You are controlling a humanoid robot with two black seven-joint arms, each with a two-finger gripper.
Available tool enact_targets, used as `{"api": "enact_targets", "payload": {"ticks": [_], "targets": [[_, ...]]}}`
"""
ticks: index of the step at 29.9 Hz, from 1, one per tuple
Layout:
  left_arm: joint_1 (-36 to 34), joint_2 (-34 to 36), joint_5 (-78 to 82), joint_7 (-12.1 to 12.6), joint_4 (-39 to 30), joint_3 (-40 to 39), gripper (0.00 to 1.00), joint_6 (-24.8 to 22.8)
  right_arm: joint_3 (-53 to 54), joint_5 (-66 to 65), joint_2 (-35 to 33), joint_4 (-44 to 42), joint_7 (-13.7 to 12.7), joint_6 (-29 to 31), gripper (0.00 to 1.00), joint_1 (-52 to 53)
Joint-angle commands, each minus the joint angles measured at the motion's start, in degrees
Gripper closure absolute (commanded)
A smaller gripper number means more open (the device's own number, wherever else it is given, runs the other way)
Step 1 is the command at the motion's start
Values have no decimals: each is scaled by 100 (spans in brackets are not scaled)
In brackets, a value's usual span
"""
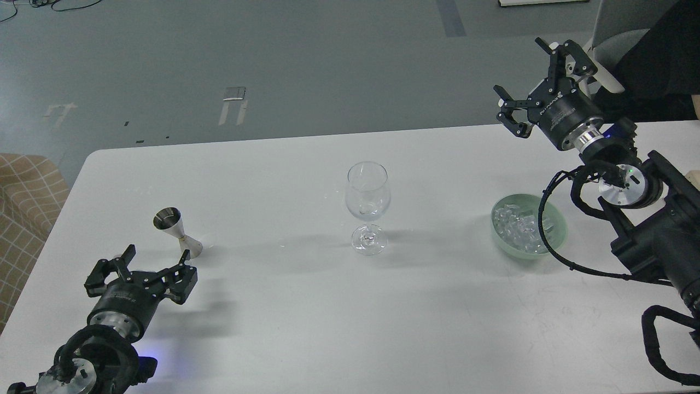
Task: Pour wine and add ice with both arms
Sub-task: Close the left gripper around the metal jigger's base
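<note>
A clear wine glass [367, 207] stands upright at the middle of the white table [306, 306]. A steel jigger [176, 232] stands at the left; whether it holds wine cannot be seen. A pale green bowl [555, 236] at the right holds a heap of clear ice cubes [517, 227]. My left gripper [146, 265] is open and empty, low over the table just in front of the jigger, one finger near its base. My right gripper [533, 76] is open and empty, raised above the table's far right edge, well behind the bowl.
A tan checked seat [24, 208] stands off the table's left edge. A grey chair [618, 38] and a dark shape stand behind the right arm. My right arm's black cable [547, 241] loops over the bowl's right side.
</note>
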Motion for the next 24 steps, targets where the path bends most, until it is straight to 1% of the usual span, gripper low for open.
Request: {"api": "enact_targets", "payload": {"ticks": [1, 9, 16, 24], "targets": [[-230, 0, 97, -87, 337, 16, 2, -90, 5, 0, -7, -2, -1, -22, 0, 21], [-556, 0, 272, -105, 830, 42, 2, -231, 14, 0, -7, -2, -1, -31, 0, 4], [-696, 0, 396, -113, 900, 33, 2, -310, 5, 0, 2, -2, -1, -31, 0, 4], [-846, 0, 448, -157, 1146, 33, 2, -381, -4, 0, -7, -2, -1, -31, 0, 4]]}}
